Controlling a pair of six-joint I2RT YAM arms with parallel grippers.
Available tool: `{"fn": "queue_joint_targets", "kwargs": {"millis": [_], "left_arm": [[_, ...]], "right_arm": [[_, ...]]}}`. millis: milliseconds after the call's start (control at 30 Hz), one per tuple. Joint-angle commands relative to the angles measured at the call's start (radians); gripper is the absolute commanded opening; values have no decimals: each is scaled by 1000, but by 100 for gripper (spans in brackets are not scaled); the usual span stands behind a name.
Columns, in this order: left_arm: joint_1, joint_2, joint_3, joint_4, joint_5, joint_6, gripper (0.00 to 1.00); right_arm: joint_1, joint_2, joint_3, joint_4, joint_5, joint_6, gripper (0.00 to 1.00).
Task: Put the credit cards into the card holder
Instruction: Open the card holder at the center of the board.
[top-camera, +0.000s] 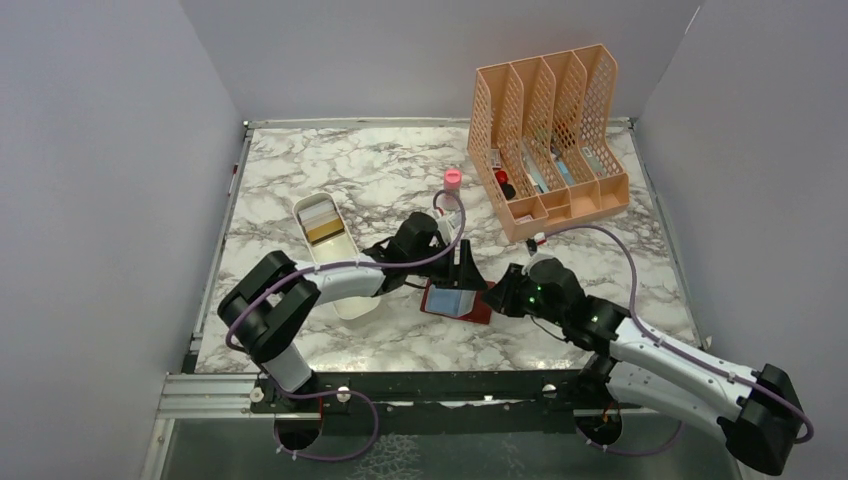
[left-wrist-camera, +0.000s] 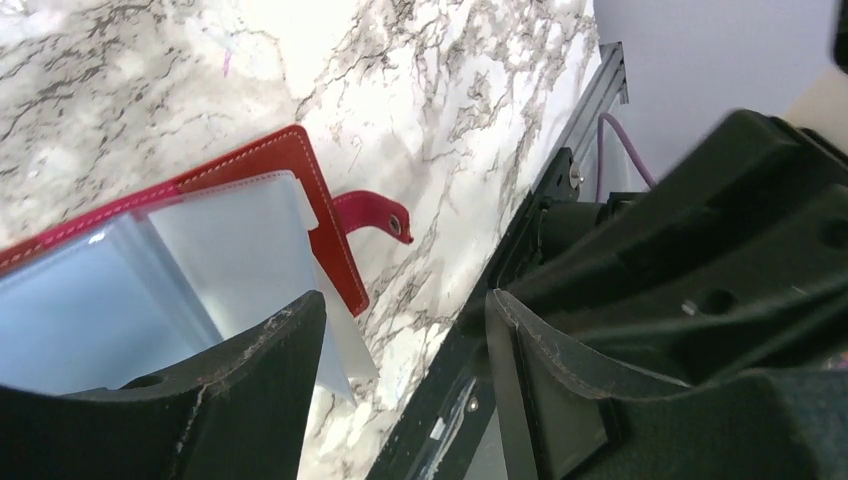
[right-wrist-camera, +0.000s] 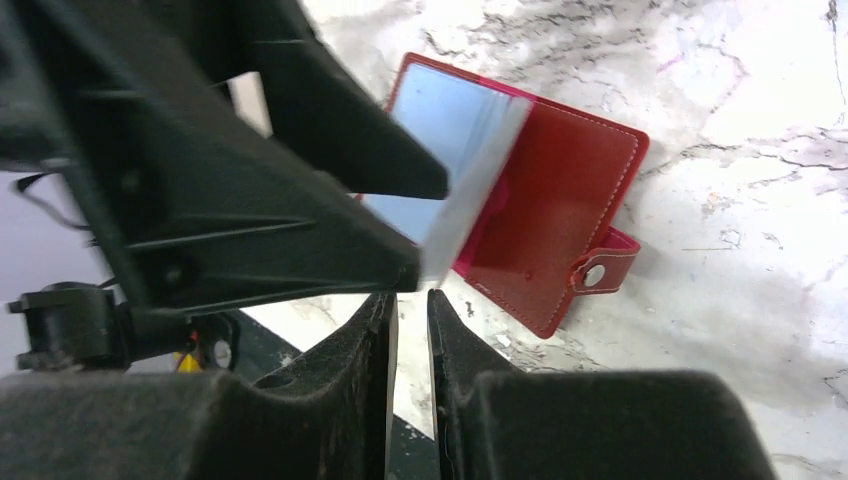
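Card holder lies open on worktop, front centre, red cover down, clear sleeves lifted. Snap tab sticks out at side. Left jaws spread wide just over holder's edge, only a sleeve corner between them. Right jaws nearly pressed together, thin gap showing, sleeve corner at fingertips; cannot tell if pinched. Cards stacked in white tray, left of holder, apart from it.
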Motion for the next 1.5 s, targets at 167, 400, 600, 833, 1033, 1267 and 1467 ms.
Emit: {"fn": "queue_joint_targets", "kwargs": {"millis": [167,400,600,833,1033,1267,1467], "left_arm": [[-20,143,93,33,-4,26,63],[-22,218,148,32,0,35,63],[-22,206,199,-57,-41,88,63],[7,25,214,-358,-338,180,63],[11,-92,120,-451,-477,203,45],[13,-109,53,-473,-499,223,16],[13,-72,40,-404,-408,229,22]], "right_arm": [[-5,-110,-24,48,-65,-21,22],[-5,21,-39,157,-133,-9,22],[-5,117,-41,233,-138,-17,22],[-5,299,-33,224,-22,-24,21],[-5,366,-35,204,17,-20,19],[-5,367,-39,207,30,-22,19],[-5,368,-46,213,22,-19,19]]}}
